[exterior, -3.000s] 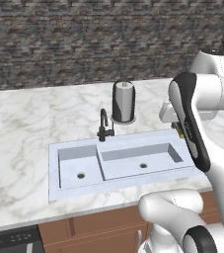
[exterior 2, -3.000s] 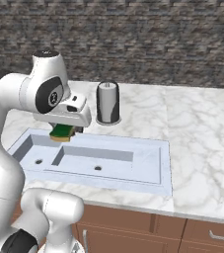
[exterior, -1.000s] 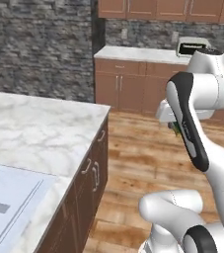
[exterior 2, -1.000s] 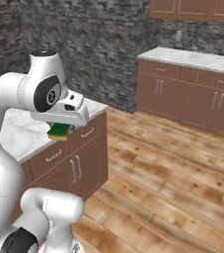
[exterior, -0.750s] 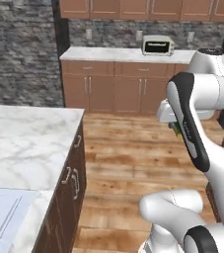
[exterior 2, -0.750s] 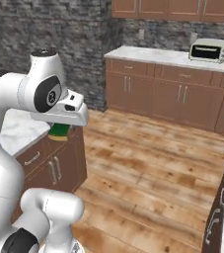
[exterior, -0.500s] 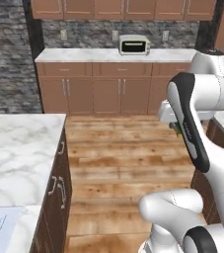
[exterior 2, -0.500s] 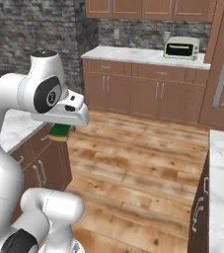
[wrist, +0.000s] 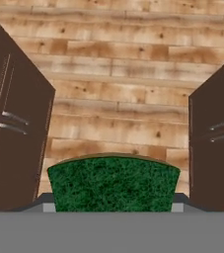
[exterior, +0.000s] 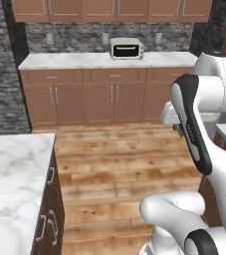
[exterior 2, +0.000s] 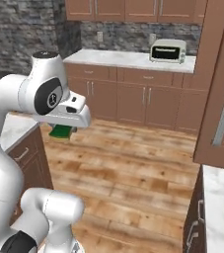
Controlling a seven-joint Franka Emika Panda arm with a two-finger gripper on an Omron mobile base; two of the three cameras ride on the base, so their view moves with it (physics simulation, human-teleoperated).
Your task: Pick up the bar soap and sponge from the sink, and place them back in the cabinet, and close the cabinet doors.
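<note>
The sponge [wrist: 113,183], its dark green face filling the lower middle of the hand view, sits clamped in the gripper [wrist: 112,206], whose jaws are drawn in against its two sides. In the right base view the same sponge [exterior 2: 62,131] hangs as a green block just under the white hand, with the gripper [exterior 2: 63,129] held out in front of the arm's shoulder, above a wooden floor [exterior 2: 133,173]. In the left base view only a sliver of green shows behind the forearm, at the gripper [exterior: 176,128].

Below the sponge in the hand view runs a plank floor [wrist: 118,99], flanked by dark brown low cabinets [wrist: 15,133] on either side, each with short silver handles.

A marble counter [exterior: 15,184] stands at the lower left of the left base view, over a low cabinet with handles. Across the room a run of brown low cabinets [exterior: 99,102] carries a pale countertop, and on it stands a toaster oven [exterior: 126,49] against a grey stone wall [exterior: 84,36]. Brown wall cabinets [exterior: 109,9] hang above it.

A tall brown cabinet door [exterior 2: 219,84] with a long silver handle stands at the right edge of the right base view, over another marble counter [exterior 2: 221,207].
</note>
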